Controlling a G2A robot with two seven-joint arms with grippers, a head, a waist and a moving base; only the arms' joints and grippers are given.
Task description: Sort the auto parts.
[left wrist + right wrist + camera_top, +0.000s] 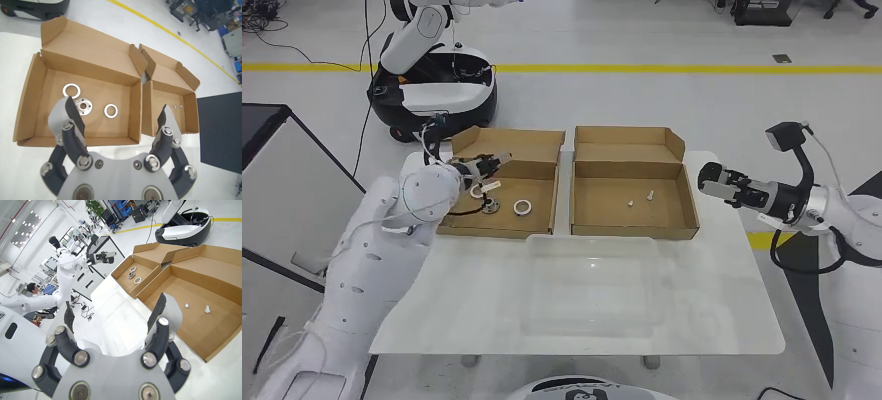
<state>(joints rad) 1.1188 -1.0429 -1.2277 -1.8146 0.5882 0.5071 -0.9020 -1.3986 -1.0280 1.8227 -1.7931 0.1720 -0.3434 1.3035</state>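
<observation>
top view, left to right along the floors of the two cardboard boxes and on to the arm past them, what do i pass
flat ring → flanged disc → flat ring → short fastener → bolt → right gripper

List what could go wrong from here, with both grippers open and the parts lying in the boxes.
The left gripper hangs open over the flange and rings; lowering could knock them or clip the box wall.
The rings lie flat on cardboard, so a pinch may slip.
The bolts in the other box are small; the right gripper might miss one.
</observation>
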